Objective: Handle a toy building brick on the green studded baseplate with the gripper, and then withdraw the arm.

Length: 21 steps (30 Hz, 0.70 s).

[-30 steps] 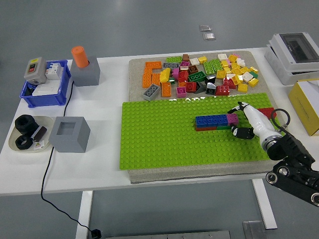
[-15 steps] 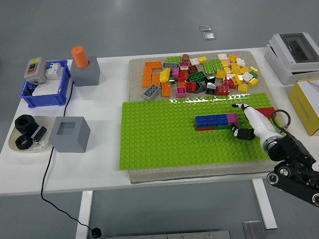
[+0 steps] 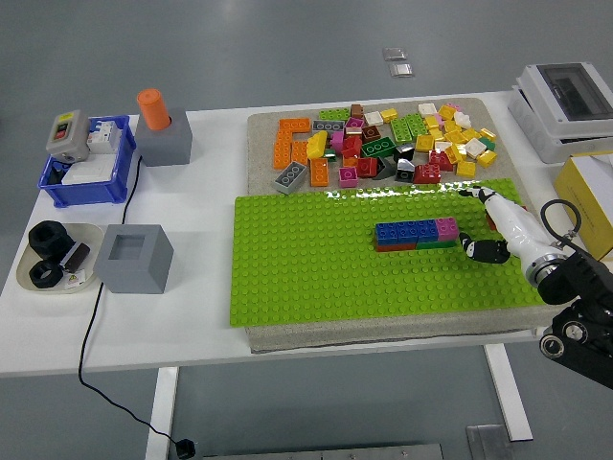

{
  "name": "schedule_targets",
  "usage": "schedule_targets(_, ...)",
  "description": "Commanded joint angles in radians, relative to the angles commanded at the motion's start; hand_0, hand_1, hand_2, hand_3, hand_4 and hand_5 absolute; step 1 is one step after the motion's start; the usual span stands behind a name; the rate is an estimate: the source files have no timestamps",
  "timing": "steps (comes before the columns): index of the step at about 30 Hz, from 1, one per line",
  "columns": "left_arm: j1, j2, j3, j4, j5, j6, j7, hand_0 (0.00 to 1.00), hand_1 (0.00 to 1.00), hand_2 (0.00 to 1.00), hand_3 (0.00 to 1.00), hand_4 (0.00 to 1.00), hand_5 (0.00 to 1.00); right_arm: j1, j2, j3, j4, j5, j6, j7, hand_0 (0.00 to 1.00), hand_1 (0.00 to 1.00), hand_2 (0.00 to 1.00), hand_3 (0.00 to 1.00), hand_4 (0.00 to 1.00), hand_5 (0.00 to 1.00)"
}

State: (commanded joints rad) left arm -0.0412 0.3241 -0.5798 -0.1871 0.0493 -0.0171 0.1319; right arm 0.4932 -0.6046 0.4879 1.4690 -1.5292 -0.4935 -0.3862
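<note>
Pull right hand point(image 3: 493, 230) straight back off green plate point(image 3: 306, 278); keep fingers open, holding nothing; don't bump brick row point(image 3: 415, 235).

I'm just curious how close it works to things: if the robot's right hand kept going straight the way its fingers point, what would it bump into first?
Probably the pink brick ending the blue brick row on the green baseplate. The right hand points up-left, though depth is unclear.

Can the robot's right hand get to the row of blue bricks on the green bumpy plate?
Probably yes. The right hand hangs just right of the row of blue bricks on the green studded baseplate, with only a small pink brick between.
</note>
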Motion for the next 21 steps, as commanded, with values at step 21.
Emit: schedule_targets(21, -0.007, 0.001, 0.003, 0.000, -0.003, -0.001, -0.002, 0.846, 0.889, 0.841, 0.608, 0.888, 0.428, 0.028, 0.013, -0.037, -0.019, 0.033, 0.000, 0.029, 0.998, 0.998, 0.998, 0.655, 0.730, 0.342)
